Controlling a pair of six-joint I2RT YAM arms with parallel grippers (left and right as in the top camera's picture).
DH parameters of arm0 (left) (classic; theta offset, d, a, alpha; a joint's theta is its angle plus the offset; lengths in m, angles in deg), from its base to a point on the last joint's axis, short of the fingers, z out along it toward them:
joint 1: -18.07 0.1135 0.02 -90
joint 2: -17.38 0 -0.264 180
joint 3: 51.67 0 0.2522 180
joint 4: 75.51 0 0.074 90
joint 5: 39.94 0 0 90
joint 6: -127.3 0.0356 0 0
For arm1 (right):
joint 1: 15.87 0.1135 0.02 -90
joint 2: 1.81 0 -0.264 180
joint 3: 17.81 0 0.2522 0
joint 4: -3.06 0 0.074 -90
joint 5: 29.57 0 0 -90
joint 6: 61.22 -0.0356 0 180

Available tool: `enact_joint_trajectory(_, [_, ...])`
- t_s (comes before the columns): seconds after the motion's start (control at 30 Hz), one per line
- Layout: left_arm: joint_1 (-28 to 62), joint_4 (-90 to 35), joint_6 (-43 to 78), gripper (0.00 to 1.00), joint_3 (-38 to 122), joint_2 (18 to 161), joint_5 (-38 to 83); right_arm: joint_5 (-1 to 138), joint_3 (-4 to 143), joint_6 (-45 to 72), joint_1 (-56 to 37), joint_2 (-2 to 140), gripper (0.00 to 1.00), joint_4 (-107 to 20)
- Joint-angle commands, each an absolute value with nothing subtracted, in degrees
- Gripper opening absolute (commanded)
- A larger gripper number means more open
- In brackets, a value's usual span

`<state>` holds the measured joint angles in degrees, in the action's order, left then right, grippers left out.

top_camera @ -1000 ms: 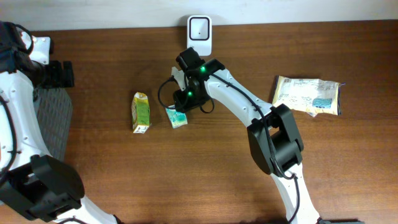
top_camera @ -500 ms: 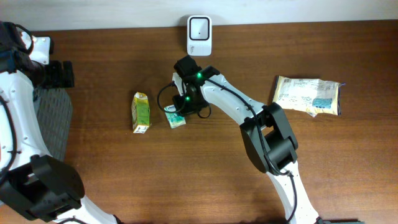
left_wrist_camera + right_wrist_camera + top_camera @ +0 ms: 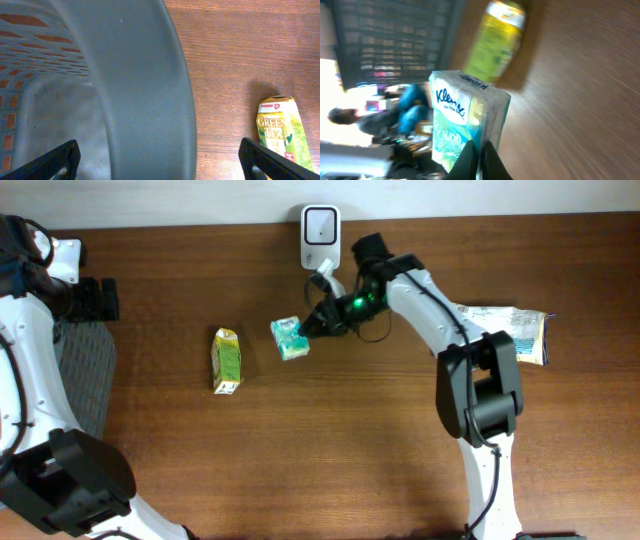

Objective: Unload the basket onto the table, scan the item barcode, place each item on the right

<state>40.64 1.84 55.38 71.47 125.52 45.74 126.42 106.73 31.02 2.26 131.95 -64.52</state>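
grips tissue pack (image 3: 289, 338) by one end with right tool (image 3: 312, 330) pinched shut, lifted off the tabletop (image 3: 330, 460) and tilted, near scanner (image 3: 320, 235) at the back edge. holds left tool (image 3: 159, 161) spread wide above grey basket (image 3: 150, 100) at far left. shows tea carton (image 3: 227, 360) lying flat beside the pack, bag (image 3: 495, 333) well apart at right.

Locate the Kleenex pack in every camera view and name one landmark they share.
Overhead: the Kleenex pack is just left of centre, below the white scanner.
Left wrist: not in it.
Right wrist: the pack is centre frame, running to the bottom edge.
Shared landmark: the green tea carton, at lower right in the left wrist view and at the top in the right wrist view.
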Motion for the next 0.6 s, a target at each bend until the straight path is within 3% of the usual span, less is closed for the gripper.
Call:
enact_joint_trajectory(0.0, [40.79,1.95,56.26,0.99,71.25,125.69,45.30,146.99,107.72,38.60,0.62,129.61,0.04,-64.70])
enact_joint_trajectory(0.47, [40.79,1.95,56.26,0.99,71.25,125.69,45.30,149.22,107.72,38.38,-16.36,129.63,0.04,-65.33])
enact_joint_trajectory(0.57, [40.79,1.95,56.26,0.99,71.25,125.69,45.30,134.51,107.72,38.38,-14.35,129.70,0.04,-70.51])
